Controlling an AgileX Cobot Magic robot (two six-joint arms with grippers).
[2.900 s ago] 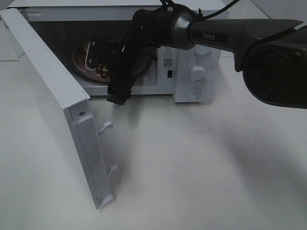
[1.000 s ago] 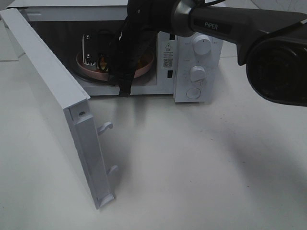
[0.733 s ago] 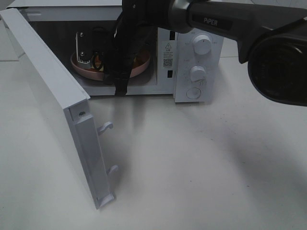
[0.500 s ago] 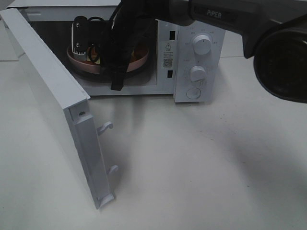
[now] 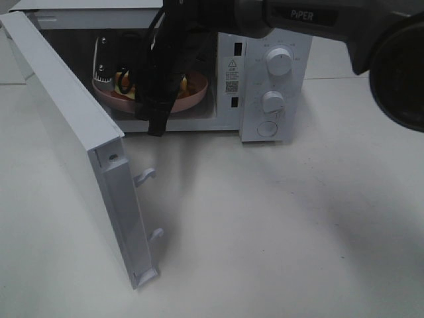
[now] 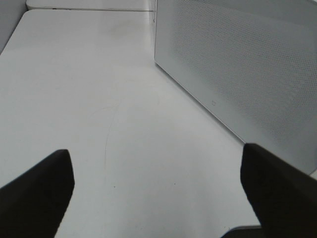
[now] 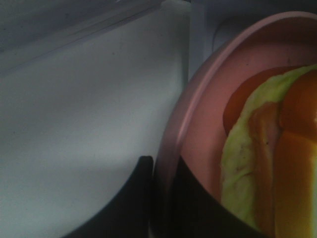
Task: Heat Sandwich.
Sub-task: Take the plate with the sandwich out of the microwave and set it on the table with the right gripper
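Right jaws clamped on pink plate point(image 7: 171, 148) rim, sandwich point(image 7: 267, 163) aboard, inside microwave point(image 5: 265, 79) cavity near door point(image 5: 79, 146) hinge side. Left jaws spread wide over bare counter point(image 6: 99, 99).

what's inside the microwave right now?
A pink plate carrying the sandwich, its rim pinched in the shut right gripper. In the overhead view the arm covers most of the plate and the cavity's back, so anything else there cannot be seen.
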